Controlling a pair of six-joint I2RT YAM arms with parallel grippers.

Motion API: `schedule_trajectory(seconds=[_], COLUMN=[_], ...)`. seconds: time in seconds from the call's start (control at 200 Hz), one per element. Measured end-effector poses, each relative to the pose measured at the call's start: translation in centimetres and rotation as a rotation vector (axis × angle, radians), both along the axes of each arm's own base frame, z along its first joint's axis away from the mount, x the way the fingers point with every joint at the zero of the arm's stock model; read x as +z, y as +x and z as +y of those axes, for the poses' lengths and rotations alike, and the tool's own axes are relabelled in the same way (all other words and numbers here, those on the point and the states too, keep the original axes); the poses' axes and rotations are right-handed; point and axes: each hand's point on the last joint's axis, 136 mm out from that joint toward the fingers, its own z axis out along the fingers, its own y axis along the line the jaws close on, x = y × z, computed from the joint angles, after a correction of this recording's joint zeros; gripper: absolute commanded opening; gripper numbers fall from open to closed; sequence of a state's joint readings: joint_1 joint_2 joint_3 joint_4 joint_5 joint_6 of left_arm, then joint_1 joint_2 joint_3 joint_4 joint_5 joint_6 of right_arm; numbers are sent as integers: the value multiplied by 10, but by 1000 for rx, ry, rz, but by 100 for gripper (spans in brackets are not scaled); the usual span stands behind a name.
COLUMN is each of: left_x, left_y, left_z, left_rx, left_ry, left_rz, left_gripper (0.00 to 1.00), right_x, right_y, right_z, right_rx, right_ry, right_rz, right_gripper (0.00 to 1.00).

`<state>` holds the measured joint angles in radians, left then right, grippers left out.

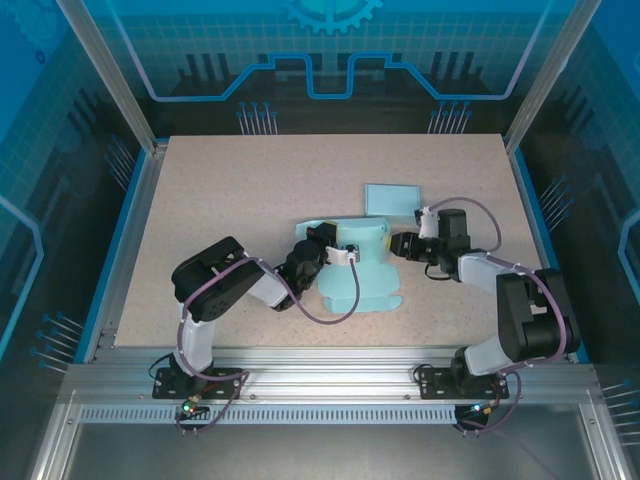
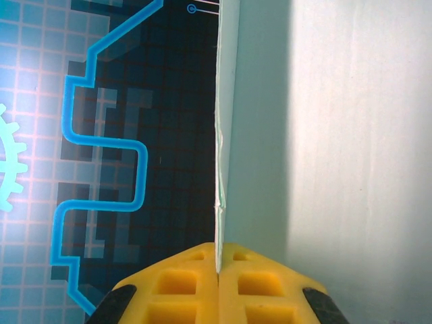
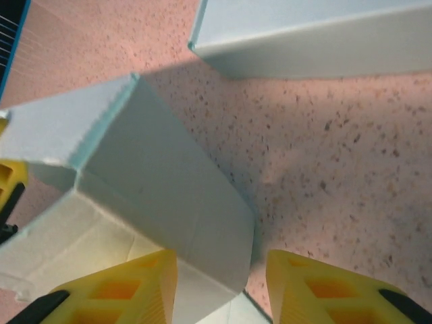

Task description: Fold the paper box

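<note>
The paper box (image 1: 352, 268) is pale blue card lying partly folded at the table's middle, with one wall raised at its far side. My left gripper (image 1: 338, 252) reaches in from the left. In the left wrist view its yellow fingers (image 2: 218, 273) are pressed together on the thin edge of an upright box panel (image 2: 324, 135). My right gripper (image 1: 402, 245) is at the box's right end. In the right wrist view it stands open (image 3: 223, 283) around a rounded side flap (image 3: 169, 196). That flap lies against the left finger and clear of the right one.
A separate closed pale blue box lies just behind the box; in the right wrist view it shows as the box at the top. Speckled tabletop (image 1: 230, 200) lies open to the left and far side. Metal frame posts stand at the corners.
</note>
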<state>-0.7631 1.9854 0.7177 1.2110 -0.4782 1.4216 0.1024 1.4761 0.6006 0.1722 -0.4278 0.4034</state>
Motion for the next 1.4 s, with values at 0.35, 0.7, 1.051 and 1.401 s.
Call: schedule_trajectory(seconds=[0.35,0.7,1.051,1.401], left_x=[1,5,9,24], left_y=[0,0,0,-7], left_z=[-1,-1,-1,-9], left_rx=[-1,2,14,3], left_ry=[13,21,12,-101], left_rz=[-22,-50,-64,-47], left_gripper=[0,0,0,96], right_x=[-1,-8,-16,-16], right_y=[-3,12,38,44], right_z=[12,28,32,24], right_rx=[27,28,-32,-97], right_ry=[-25,-110,-337,-455], right_rz=[-7,-20,-111,-156], right_gripper=[49,45,16,8])
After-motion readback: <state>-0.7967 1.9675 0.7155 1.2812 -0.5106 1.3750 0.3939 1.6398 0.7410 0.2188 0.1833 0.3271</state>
